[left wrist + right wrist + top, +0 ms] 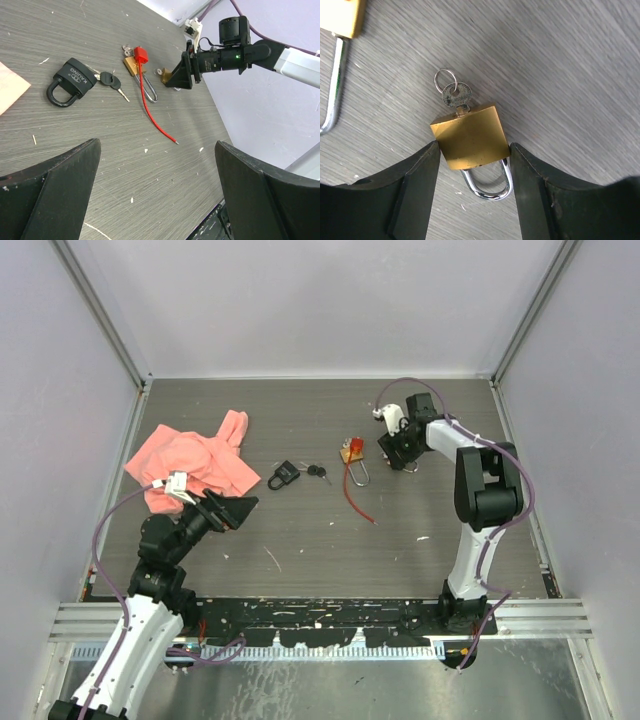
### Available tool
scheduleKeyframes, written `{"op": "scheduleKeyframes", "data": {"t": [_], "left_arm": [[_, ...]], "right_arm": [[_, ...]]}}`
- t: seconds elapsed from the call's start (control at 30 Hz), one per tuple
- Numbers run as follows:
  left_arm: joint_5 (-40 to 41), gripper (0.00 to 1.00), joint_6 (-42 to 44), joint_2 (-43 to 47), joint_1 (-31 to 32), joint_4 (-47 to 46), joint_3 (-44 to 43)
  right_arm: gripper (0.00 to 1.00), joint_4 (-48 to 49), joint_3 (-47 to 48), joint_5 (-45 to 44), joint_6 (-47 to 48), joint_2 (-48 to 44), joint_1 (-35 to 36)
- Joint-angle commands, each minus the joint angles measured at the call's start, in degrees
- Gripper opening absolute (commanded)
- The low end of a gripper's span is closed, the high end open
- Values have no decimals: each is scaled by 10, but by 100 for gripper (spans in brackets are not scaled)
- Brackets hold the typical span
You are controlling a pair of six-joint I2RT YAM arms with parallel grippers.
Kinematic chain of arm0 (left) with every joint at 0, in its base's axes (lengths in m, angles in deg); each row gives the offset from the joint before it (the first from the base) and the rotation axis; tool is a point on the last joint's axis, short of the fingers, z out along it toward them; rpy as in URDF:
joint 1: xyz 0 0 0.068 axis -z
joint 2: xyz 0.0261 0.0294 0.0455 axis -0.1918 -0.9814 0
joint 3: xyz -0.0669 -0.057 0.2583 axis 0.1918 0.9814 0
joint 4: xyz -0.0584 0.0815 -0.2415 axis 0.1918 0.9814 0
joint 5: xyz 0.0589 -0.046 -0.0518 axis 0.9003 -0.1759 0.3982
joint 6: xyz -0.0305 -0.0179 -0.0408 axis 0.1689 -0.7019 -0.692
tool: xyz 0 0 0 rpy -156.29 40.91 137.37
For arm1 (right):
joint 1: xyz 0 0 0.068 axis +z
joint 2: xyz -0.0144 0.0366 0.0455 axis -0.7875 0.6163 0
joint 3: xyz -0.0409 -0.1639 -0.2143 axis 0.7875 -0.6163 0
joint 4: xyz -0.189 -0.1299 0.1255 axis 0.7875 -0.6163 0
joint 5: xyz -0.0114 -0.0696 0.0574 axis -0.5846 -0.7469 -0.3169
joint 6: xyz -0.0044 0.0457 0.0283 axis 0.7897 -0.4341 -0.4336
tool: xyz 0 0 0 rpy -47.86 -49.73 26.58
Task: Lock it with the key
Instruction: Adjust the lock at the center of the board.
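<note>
A small brass padlock point(470, 135) lies flat on the table with a key point(456, 95) and its ring stuck in the bottom of the body. My right gripper point(473, 150) is opening around it, one finger at each side of the body, and the steel shackle points back between the fingers. From above, that gripper point(400, 450) is at the right of the table. My left gripper point(232, 508) hangs open over bare table at the left, with nothing between its fingers point(60, 190).
A black padlock point(284, 476) with keys point(317, 472) lies mid-table. A long-shackle brass padlock point(352, 452) with a red tag and red cable point(360, 505) lies just left of the right gripper. A pink cloth point(195, 462) is at far left. Walls enclose three sides.
</note>
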Motion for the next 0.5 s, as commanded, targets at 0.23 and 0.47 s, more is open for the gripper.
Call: {"op": "scheduleKeyframes", "data": {"t": [0.23,0.47], "left_arm": [[-7,98,-6,7,-3,-14,-8],[-5,98,-19,1,-3,-30,-7]], "right_arm": [[63,3,-21,150,-32,-107,-15],[62,17,-32,278,-104,-101,-13]]}}
